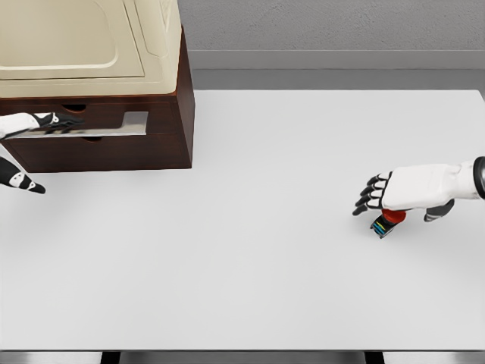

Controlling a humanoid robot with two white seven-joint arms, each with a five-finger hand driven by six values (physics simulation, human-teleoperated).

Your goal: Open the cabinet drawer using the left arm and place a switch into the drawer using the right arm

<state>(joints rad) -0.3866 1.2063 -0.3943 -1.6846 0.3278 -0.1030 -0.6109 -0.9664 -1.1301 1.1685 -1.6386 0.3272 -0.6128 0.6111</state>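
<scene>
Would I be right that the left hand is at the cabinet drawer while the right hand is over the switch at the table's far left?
Not quite: the head view shows the right hand over the switch at the table's right side. The left hand is indeed at the cabinet drawer.

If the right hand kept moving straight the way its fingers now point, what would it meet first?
Probably nothing: the right hand points left across the bare white tabletop; the dark brown wooden cabinet seems farther back, though depth is unclear.

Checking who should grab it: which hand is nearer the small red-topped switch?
Right. The right hand sits directly over the small red-topped switch; the left hand is far across the white table, at the dark wooden cabinet drawer.
</scene>
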